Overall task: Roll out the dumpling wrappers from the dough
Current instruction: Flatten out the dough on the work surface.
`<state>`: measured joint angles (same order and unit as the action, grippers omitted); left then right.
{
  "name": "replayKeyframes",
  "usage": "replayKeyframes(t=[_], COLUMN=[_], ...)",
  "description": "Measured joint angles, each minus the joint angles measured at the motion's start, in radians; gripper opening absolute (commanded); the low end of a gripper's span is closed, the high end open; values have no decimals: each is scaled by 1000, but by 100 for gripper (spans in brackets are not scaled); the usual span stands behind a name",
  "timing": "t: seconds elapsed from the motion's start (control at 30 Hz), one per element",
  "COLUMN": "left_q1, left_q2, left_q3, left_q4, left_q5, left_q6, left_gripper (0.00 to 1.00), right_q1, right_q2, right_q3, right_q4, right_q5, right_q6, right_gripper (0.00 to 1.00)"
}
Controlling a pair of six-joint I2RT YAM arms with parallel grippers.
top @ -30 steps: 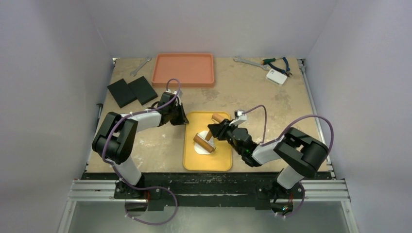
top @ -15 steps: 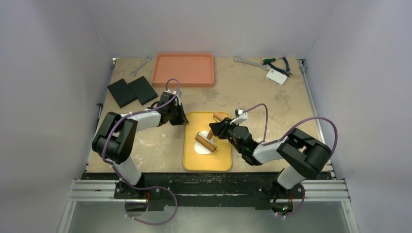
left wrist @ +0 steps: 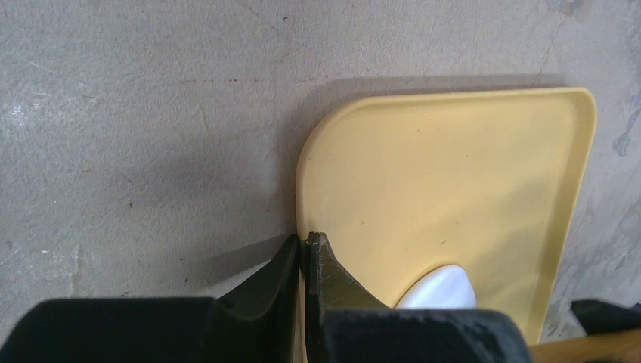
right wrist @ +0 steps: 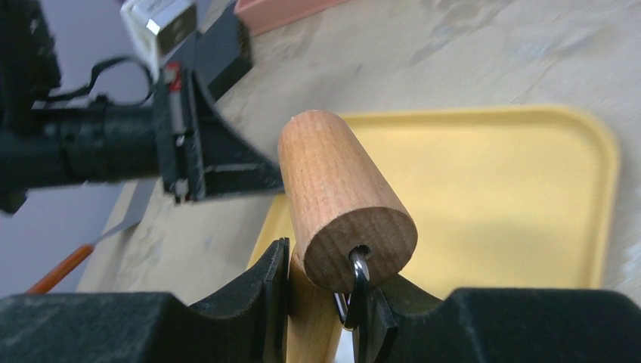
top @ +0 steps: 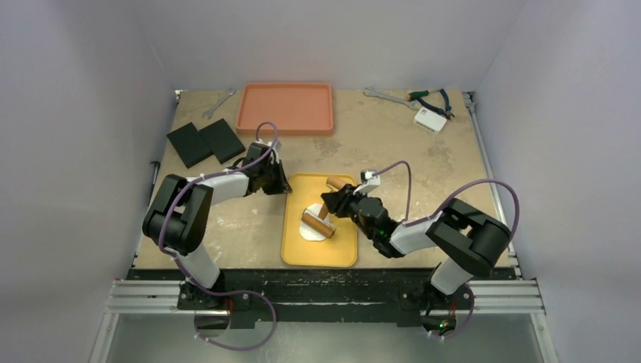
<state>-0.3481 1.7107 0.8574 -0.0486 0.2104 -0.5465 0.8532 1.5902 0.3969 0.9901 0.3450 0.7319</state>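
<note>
Dumpling wrapper (top: 308, 233): 1 flat white round piece of dough is seen lying in the yellow tray (top: 340, 249). The tray is set on the desk (top: 423, 166), near the middle of the near edge. The wrapper is partly hidden by the rolling pin (top: 317, 221), whose low wooden end is laid right on top of it.

The rolling pin is gripped by the right hand (top: 331, 203), with the fingers closed around its wooden middle part. In the right wrist view the other wooden end is seen sticking up past the fingers, with a metal wire going into it.

The left hand (top: 285, 188) is closed tight on the rim of the yellow tray at the tray's far left corner. In the left wrist view 1 finger is seen outside the rim and 1 inside it. A bit of the white wrapper is seen there too, near the bottom.

An orange tray (top: 285, 107) is placed by the far edge of the desk. 2 black squares (top: 204, 142) are laid near the far left corner. A small white box (top: 430, 119) and some tools (top: 387, 95) are seen near the far right corner.
</note>
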Motion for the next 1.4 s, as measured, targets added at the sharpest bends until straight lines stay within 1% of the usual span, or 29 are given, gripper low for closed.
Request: replayKeyframes(t=[0.1,0.2,0.27,0.4,0.47,0.63,0.77,0.83,0.9,0.97,1.03,1.13,1.2,1.3,1.4], left_q1=[0,0,0,1,1,1,1,1,1,1,1,2,2,2,3], left_q2=[0,0,0,0,0,0,0,0,0,0,0,0,0,0,0], left_q3=[0,0,0,0,0,0,0,0,0,0,0,0,0,0,0], left_q4=[0,0,0,-2,-2,-2,-2,-2,-2,-2,-2,-2,-2,-2,-2], left_q5=[1,1,1,1,2,2,2,2,2,2,2,2,3,3,5], left_q6=[0,0,0,0,0,0,0,0,0,0,0,0,0,0,0], left_gripper=[0,0,0,0,0,0,0,0,0,0,0,0,0,0,0], right_q1=[42,46,20,-74,-79,20,47,14,-43,-99,-123,-102,-65,-23,-45], right_q2=[12,-10,-33,-69,-79,-45,-9,-8,-9,-18,-22,-6,20,53,51], right_q3=[-19,-32,-37,-54,-53,-39,-25,-27,-47,-64,-64,-54,-29,0,-22], right_q4=[29,10,-18,-41,-55,-40,-31,-33,-12,3,2,13,17,19,31], right_q5=[-19,-19,-24,-31,-15,20,5,-20,-53,-55,-50,-39,-13,-22,-53], right_q6=[31,49,49,49,46,63,94,95,103,106,98,92,89,94,97], right_gripper=[0,0,0,0,0,0,0,0,0,0,0,0,0,0,0])
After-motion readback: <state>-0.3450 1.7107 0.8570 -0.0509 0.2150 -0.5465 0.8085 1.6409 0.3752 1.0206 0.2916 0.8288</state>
